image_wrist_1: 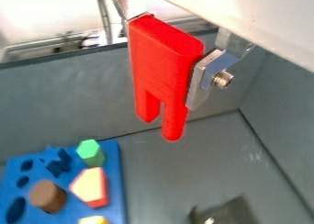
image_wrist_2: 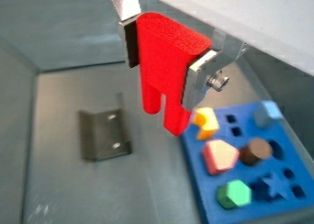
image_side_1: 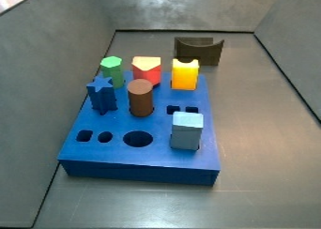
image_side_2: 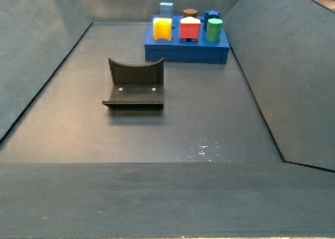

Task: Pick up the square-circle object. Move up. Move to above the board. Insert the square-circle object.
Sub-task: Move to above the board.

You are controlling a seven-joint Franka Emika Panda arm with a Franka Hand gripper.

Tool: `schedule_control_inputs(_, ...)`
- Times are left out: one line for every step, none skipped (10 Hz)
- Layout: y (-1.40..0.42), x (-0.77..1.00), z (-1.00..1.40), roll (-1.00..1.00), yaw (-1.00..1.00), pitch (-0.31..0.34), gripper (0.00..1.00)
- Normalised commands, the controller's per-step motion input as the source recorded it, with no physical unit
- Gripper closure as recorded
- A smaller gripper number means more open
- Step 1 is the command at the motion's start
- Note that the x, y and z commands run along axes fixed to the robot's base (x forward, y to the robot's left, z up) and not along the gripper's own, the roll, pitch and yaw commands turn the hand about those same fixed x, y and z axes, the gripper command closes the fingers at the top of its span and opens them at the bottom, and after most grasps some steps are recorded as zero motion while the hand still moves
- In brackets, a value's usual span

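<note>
Grey bin floor under the blue board [image_side_1: 141, 165]; overhead, hand [image_wrist_1: 170, 58] pinching red square-circle object [image_wrist_1: 163, 70].

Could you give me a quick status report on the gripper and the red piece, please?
Gripper shut on red piece, raised off the floor. Board lies below and off to one side, several pegs already seated. Fixture on the floor, clear of the path.

My two wrist cameras look down past my gripper [image_wrist_1: 163, 76] from high above the blue board [image_wrist_1: 25, 168], each catching it at a frame edge [image_wrist_2: 276, 150]. One side camera sits close over the board [image_side_1: 145, 162], facing the fixture [image_side_1: 197, 50] behind it; another looks from far off, fixture [image_side_2: 133, 84] nearer, board [image_side_2: 187, 49] beyond.
</note>
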Motion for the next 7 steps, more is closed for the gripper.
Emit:
schedule_control_inputs(-1.0,0.04,-0.03,0.08,-1.0,-0.033,1.0)
schedule_control_inputs(-1.0,0.05,-0.03,0.08,-1.0,-0.031,1.0)
schedule_control_inputs(-1.0,0.05,-0.03,0.07,-1.0,-0.028,1.0)
schedule_control_inputs(-1.0,0.08,-0.03,0.05,-1.0,-0.013,1.0)
schedule_control_inputs(-1.0,0.1,-0.03,0.05,-1.0,0.005,1.0)
schedule_control_inputs(-0.99,0.13,-0.03,0.04,-0.76,0.024,1.0)
schedule_control_inputs(-0.69,0.13,-0.02,0.01,-0.5,0.039,1.0)
